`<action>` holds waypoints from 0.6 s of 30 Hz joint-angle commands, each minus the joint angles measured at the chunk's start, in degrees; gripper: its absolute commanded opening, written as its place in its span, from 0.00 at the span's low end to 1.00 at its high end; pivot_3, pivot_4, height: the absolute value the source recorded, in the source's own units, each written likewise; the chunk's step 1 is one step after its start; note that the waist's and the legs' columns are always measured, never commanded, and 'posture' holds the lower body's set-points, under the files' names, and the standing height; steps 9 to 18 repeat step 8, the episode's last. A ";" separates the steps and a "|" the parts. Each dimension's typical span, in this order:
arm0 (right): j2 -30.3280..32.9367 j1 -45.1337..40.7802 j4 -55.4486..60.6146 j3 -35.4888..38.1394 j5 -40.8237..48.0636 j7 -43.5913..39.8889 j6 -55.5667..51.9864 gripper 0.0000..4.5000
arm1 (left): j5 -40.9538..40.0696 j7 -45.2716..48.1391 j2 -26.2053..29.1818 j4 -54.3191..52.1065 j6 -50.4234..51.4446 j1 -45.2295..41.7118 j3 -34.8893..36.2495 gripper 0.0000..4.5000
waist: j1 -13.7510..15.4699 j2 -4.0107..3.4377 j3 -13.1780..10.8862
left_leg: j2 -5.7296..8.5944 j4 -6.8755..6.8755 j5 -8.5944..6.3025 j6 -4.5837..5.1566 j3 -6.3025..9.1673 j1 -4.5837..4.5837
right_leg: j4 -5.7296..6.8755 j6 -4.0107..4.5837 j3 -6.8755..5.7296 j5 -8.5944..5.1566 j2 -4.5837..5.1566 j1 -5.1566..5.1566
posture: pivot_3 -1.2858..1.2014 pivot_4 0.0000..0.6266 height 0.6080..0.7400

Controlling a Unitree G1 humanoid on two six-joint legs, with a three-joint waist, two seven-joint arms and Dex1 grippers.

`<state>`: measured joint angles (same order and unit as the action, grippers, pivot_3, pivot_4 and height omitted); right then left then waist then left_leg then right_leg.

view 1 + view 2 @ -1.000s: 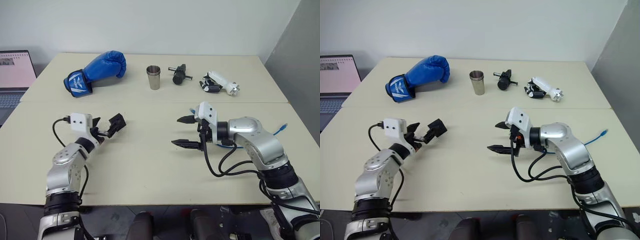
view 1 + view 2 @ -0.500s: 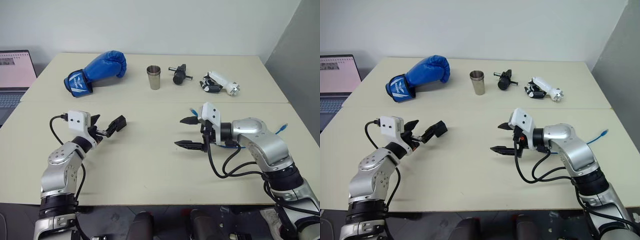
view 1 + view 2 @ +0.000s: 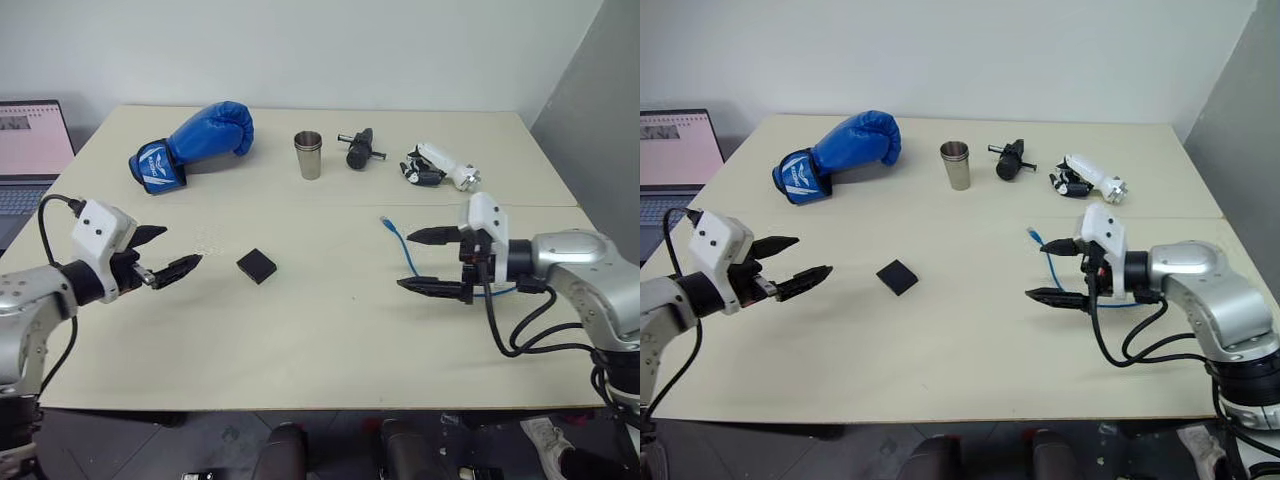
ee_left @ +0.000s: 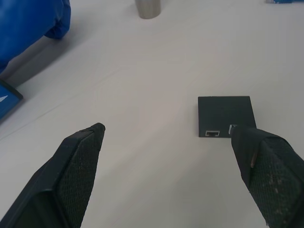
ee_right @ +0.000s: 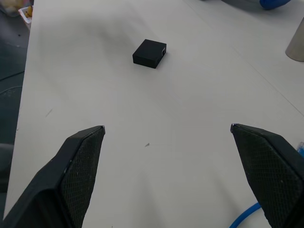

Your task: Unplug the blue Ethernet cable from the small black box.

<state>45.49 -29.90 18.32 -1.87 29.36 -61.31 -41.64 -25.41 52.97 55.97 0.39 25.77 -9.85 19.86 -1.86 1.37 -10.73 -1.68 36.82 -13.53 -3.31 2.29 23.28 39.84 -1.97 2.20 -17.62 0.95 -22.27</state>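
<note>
Reading the layout: I am taking the small black box as my landmark; it is lying flat on the counter, roughly midway between my two arms.
Cable position: the blue Ethernet cable is lying well apart from the box, off to its right, one plug end pointing back toward the far edge and the cord running under my right arm.
Connection: I am seeing an empty port on the box face in the left wrist view, so I am judging the cable already free of it.
Left end effector: it is hanging wide open, gripping nothing, to the left of the box and aiming toward it.
Right end effector: it is also spread fully and carrying nothing, on the box's right, sitting just beside the cable.
Nearer arm: I am reading the left as closer to the box, the right as closer to the cable.
Box axis: its port face is turning toward my left end effector.
Next move: I am judging little is left beyond pulling both arms clear.
</note>
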 commanded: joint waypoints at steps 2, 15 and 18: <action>2.48 0.02 1.56 2.44 2.82 -2.09 -0.29 1.00 | -0.77 5.71 3.07 0.08 -0.66 -0.77 0.51 0.99 | -0.01 0.00 0.00 | -0.01 0.00 0.00 0.00 -0.04 0.01 | -0.01 0.00 0.01 0.00 0.00 -0.01 | 0.52 0.24 1.00; 3.51 0.07 1.44 2.54 3.40 -2.27 -0.05 1.00 | -0.33 9.23 2.91 0.17 -2.36 -0.55 -0.14 0.99 | 0.00 0.00 -0.01 | -0.03 -0.01 0.00 0.00 -0.11 0.02 | -0.02 0.00 0.02 -0.01 0.00 -0.02 | 0.52 0.24 1.00; 3.51 0.07 1.44 2.54 3.40 -2.27 -0.05 1.00 | -0.33 9.23 2.91 0.17 -2.36 -0.55 -0.14 0.99 | 0.00 0.00 -0.01 | -0.03 -0.01 0.00 0.00 -0.11 0.02 | -0.02 0.00 0.02 -0.01 0.00 -0.02 | 0.52 0.24 1.00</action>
